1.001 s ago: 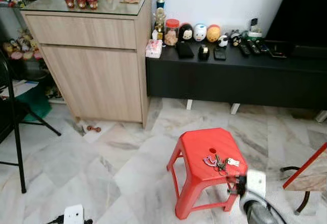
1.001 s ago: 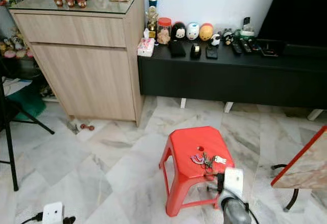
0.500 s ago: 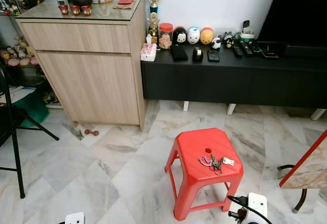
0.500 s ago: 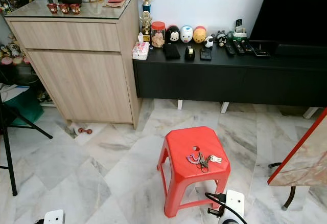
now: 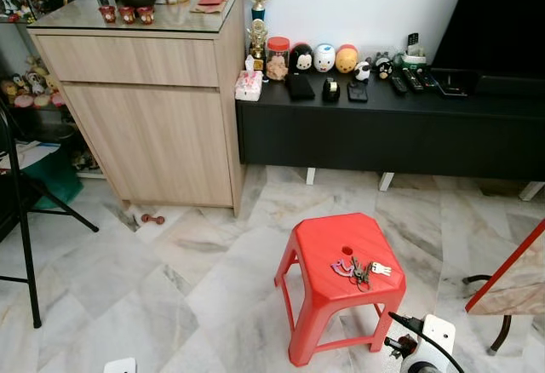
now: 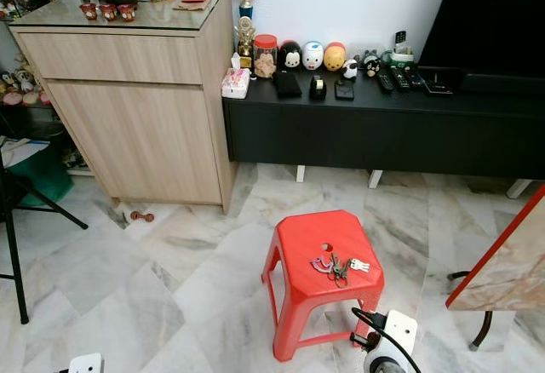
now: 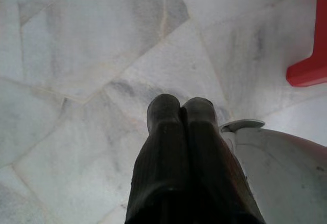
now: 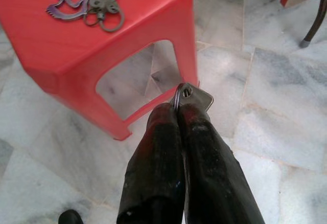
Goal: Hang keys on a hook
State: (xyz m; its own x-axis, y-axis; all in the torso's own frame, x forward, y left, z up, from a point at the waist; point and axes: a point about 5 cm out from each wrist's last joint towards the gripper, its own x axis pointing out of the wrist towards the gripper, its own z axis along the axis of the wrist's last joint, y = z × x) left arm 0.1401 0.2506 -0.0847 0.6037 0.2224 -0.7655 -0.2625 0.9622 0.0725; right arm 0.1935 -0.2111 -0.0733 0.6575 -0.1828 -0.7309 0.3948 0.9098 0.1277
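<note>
A bunch of keys (image 5: 358, 269) with a purple tag lies on top of a red plastic stool (image 5: 328, 258), near its front right corner; the same bunch (image 8: 97, 4) shows in the right wrist view. My right gripper (image 8: 178, 109) hangs low in front of the stool, shut on a small silver key (image 8: 191, 97) whose head and ring stick out between the fingertips. Its white wrist box (image 5: 436, 335) shows at the bottom right of the eye views. My left gripper (image 7: 180, 104) is shut on nothing and points down at the marble floor.
A wooden cabinet (image 5: 153, 109) stands at the back left, with a low black TV bench (image 5: 383, 126) holding figurines and remotes beside it. A black chair frame (image 5: 21, 220) is at the far left. A red-edged marble tabletop (image 5: 511, 279) juts in at right.
The head camera has shifted, so the whole scene sits a little differently. My right arm has dropped lower in the picture, away from the stool top. The key bunch has not moved.
</note>
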